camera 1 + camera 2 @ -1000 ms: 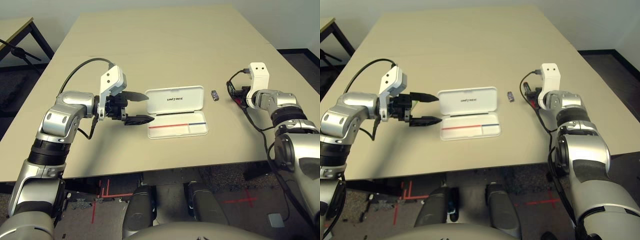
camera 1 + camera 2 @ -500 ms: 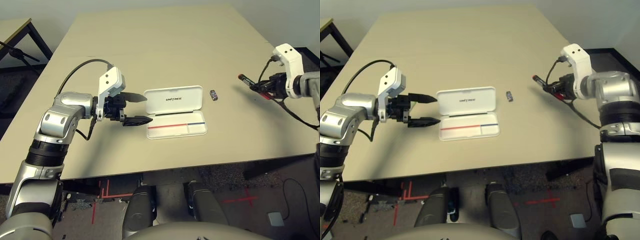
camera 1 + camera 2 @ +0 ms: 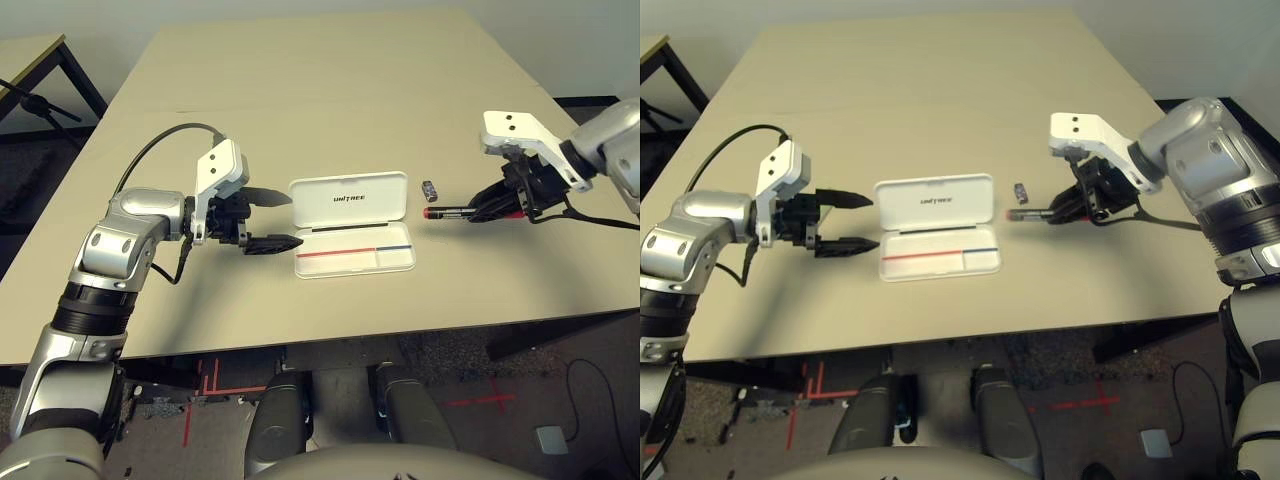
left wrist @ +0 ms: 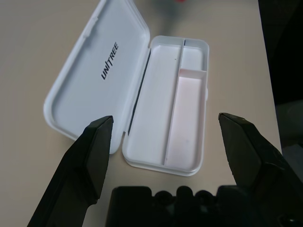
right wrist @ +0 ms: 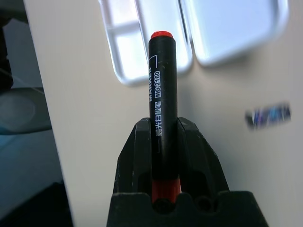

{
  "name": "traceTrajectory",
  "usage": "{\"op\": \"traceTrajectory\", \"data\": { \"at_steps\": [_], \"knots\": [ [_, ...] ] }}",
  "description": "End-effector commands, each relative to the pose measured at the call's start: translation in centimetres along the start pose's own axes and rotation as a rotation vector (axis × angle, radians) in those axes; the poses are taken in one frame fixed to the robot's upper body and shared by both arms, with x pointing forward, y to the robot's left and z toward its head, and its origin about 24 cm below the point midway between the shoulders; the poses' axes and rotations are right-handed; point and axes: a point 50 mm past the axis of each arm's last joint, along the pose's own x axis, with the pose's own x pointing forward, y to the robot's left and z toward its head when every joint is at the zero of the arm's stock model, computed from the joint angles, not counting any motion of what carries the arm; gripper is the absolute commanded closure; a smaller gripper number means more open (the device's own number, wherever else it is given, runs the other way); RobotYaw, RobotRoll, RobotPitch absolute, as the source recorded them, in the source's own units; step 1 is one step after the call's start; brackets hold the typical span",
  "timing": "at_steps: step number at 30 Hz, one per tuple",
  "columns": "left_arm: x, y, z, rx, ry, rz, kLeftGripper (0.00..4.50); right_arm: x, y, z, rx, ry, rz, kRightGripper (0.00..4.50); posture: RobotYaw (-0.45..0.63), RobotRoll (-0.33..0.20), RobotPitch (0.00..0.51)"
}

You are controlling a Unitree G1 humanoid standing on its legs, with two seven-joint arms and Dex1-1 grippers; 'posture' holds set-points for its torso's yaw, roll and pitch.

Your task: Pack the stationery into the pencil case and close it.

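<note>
1. The right gripper [image 3: 478,212] pinches a marker [image 5: 163,94] between its two fingers and holds it above the table [image 3: 330,90], just to the right of the open pencil case [image 3: 352,224]. The marker lies roughly level and points toward the case.
2. The left gripper [image 3: 270,217] hangs just beside the left end of the case, jaws spread wide, holding nothing.
3. The case lies flat with the lid [image 3: 349,197] folded back on the far side and the tray [image 4: 170,118] nearer the robot. The tray looks empty in the left wrist view.
4. A small dark block [image 3: 429,189] sits on the table right of the case's lid, close to the marker's tip on its far side. A highlighter cannot be made out anywhere on the table.
5. Risk: the grip sits near one end of the marker, so most of its length sticks out. A quick swing could twist it in the fingers, or it could drop short of the tray.
6. Risk: the tray is narrow and split by a divider. If the marker comes down at an angle to it, one end would likely land on the rim or divider and the lid would not shut.
7. Risk: a low sweep toward the case could knock the small block away, or nudge the light case, since nothing is steadying it.
</note>
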Motion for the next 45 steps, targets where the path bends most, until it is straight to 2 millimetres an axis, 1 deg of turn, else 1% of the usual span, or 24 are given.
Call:
{"op": "traceTrajectory", "data": {
  "at_steps": [1,4,5,7,10,14,18,23,28,34,38,40,41,43,44,45],
  "knots": [
    [-0.2,-0.3,0.1,0.019,0.008,0.008,0.0,1.0,-0.5,0.7,-0.078,0.025,0.037,3.99,0.03,0.0,0.092],
    [-0.3,-0.5,-0.2,0.017,0.01,0.015,0.0,2.9,-1.0,1.9,-0.155,0.036,0.076,3.99,0.05,0.0,0.093],
    [-0.3,-0.6,-0.2,0.016,0.011,0.017,0.0,3.2,-1.0,2.1,-0.169,0.037,0.083,3.99,0.06,0.0,0.093],
    [-0.5,-0.7,-0.3,0.015,0.012,0.023,0.0,4.5,-1.3,3.0,-0.215,0.008,0.091,3.99,0.07,0.0,0.093],
    [-0.8,-0.7,-0.5,0.014,0.013,0.038,0.0,6.6,-2.0,4.1,-0.283,-0.027,0.038,3.99,0.09,0.0,0.091],
    [-1.1,-0.8,-0.5,0.013,0.014,0.049,0.0,8.5,-2.4,4.6,-0.285,-0.108,-0.016,3.99,0.1,0.0,0.088],
    [-1.2,-0.9,-0.5,0.013,0.015,0.055,0.0,9.4,-2.4,4.4,-0.294,-0.123,-0.015,3.99,0.1,0.0,0.088],
    [-1.3,-0.7,-0.4,0.016,0.017,0.057,0.0,9.9,-2.2,4.1,-0.287,-0.129,0.004,3.99,0.1,0.0,0.09],
    [-1.2,-0.6,-0.3,0.023,0.028,0.06,0.0,10.9,-2.1,4.1,-0.278,-0.141,0.002,3.99,0.09,0.0,0.094],
    [-1.2,-0.5,-0.3,0.027,0.046,0.057,0.0,11.6,-1.7,4.3,-0.278,-0.138,0.049,3.99,0.09,0.0,0.097],
    [-1.2,0.0,-0.4,0.01,0.05,0.089,0.0,12.0,-1.5,4.3,-0.277,-0.145,0.049,2.54,0.08,0.0,0.099],
    [-1.3,0.2,-0.5,-0.008,0.048,0.107,0.0,11.8,-1.4,4.1,-0.251,-0.157,0.078,1.82,0.08,0.0,0.097],
    [-1.3,0.3,-0.5,-0.017,0.045,0.12,0.0,11.4,-1.4,4.1,-0.24,-0.17,0.09,1.35,0.08,0.0,0.097],
    [-1.5,0.7,-0.5,-0.043,0.032,0.162,0.0,10.6,-1.3,4.0,-0.217,-0.198,0.113,0.69,0.08,0.0,0.097],
    [-1.6,1.0,-0.4,-0.057,0.023,0.187,0.0,10.1,-1.2,4.0,-0.211,-0.214,0.12,0.26,0.08,0.0,0.097],
    [-1.7,1.2,-0.3,-0.073,0.011,0.211,0.0,9.5,-1.1,3.9,-0.204,-0.232,0.123,0.03,0.08,0.0,0.097]
  ]
}}
